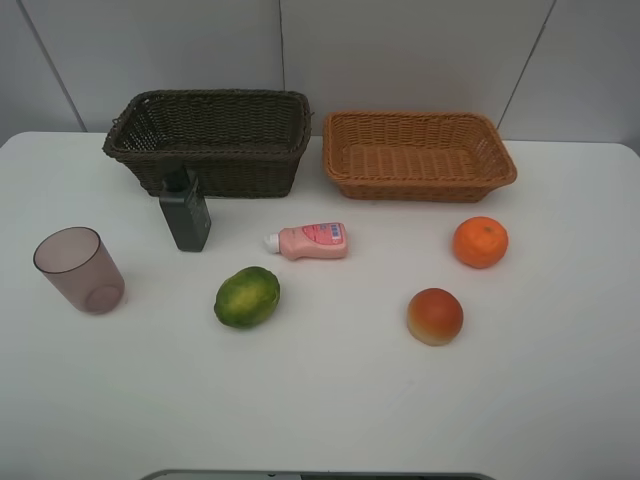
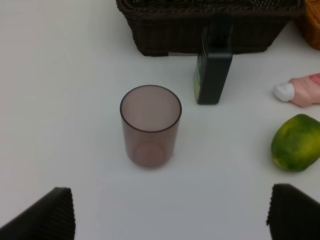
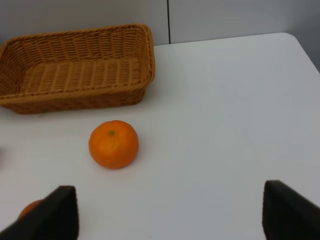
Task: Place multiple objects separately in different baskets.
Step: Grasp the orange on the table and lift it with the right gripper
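Tipping is judged the chief risk. The translucent purple-brown cup (image 2: 150,125) stands upright, thin-walled and smooth, and could be knocked over if a finger were brought down on its rim. The round things could be set rolling by an off-centre touch: the dimpled orange (image 3: 113,144), the smooth red-orange fruit (image 1: 435,316) and the green oval fruit (image 1: 247,296), all loose on the slick white table (image 1: 560,400).

The pink white-capped bottle (image 1: 312,240) lies on its side near the middle. The dark green rectangular bottle (image 1: 186,212) stands just before the deeper dark brown wicker basket (image 1: 220,172), so close that the weave could be caught during a grasp. The shallow orange-tan basket (image 1: 420,188) has a low wall, over which a dropped fruit could bounce. Nothing is seen in either basket.

The left gripper (image 2: 172,215) is spread wide short of the cup, with nothing held. The right gripper (image 3: 170,212) is likewise parted and empty near the orange.
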